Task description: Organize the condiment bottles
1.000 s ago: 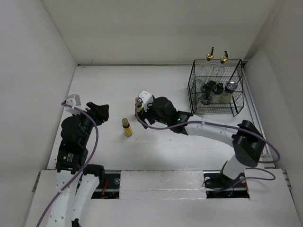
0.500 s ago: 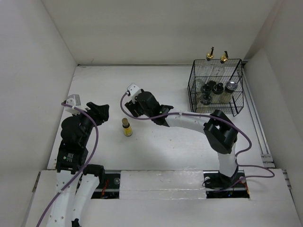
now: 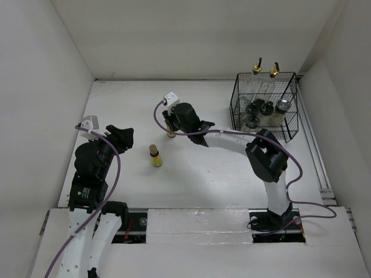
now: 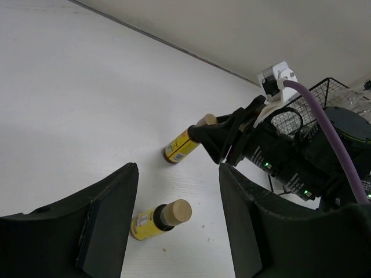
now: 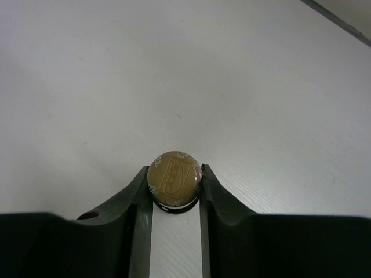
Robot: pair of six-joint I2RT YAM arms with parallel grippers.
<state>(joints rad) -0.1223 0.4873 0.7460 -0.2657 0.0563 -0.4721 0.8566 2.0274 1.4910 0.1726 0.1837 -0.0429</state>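
Right gripper [image 5: 174, 171]: closed narrowly on the tan cap of the gripped yellow bottle [image 5: 174, 180], both fingers seen pressed against the cap's sides in the right wrist view; the bottle is held upright near the middle of the white table [image 3: 203, 176], towards the far side, with its base seen at the table surface in the left wrist view. Free yellow bottle [image 3: 155, 156]: tan-capped, upright, stood alone on the table nearer the arm bases and just left of the gripped one, apart from it and touched by nothing. Left gripper [image 4: 178, 168]: about half open and empty, held above the left part of the table with both yellow bottles framed between its fingers. Black wire basket [image 3: 234, 113]: placed at the far right corner, well apart from both yellow bottles; inside are seen two clear cruets with gold spouts [image 3: 257, 66] at the back, jars with black lids [image 3: 265, 108] and one jar with a silvery lid [image 3: 282, 105]. Purple cable [image 3: 156, 113]: looped from the right wrist beside the gripped bottle. Between the gripped bottle and the basket, only the right arm's own links are found
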